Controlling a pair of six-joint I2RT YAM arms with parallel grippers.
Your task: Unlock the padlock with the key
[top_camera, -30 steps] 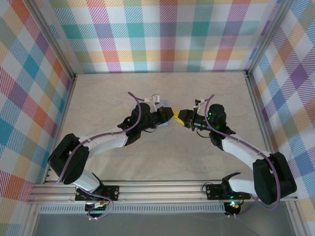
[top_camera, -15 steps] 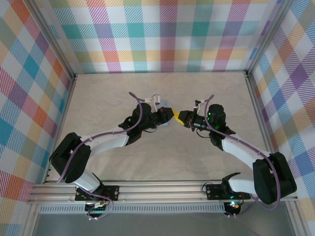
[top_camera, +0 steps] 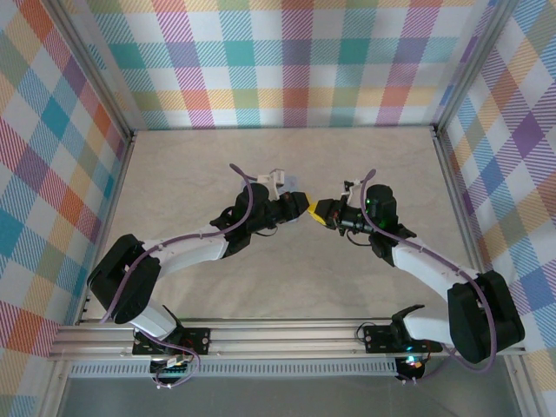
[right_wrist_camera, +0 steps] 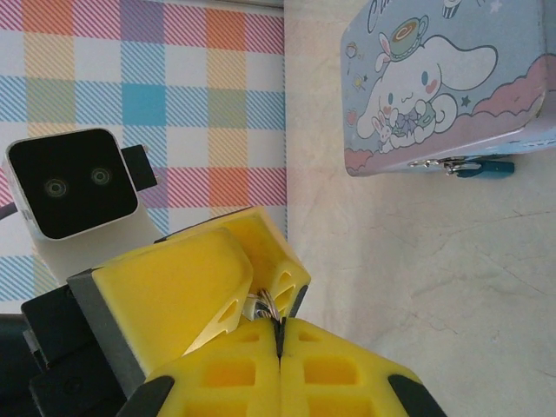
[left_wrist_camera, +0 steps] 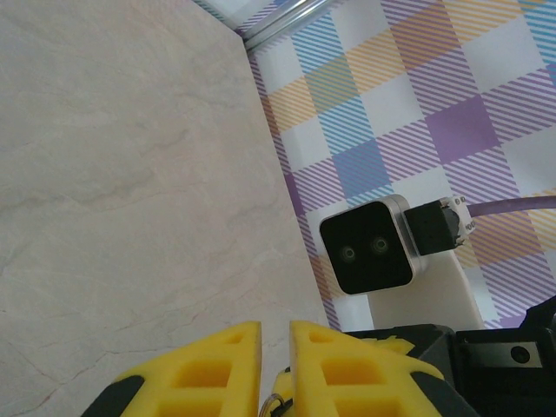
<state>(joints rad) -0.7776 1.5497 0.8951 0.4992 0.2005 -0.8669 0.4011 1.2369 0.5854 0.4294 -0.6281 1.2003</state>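
Step in hand, as judged: the key passes between grippers above the table, and the padlock is not yet approached. The next move calls for one secure hold on the key, then fine alignment to the keyhole.

- Tin: one, pale blue, lying on the table.
- Left gripper: one; fingers parted to a narrow gap, judged not yet grasping the key.
- Right gripper: one; pads clenched together; judged grasping the key.
- Padlock: one, dark blue, at the tin's clasp.
- Key: one; its silvery ring shows between the meeting fingertips.
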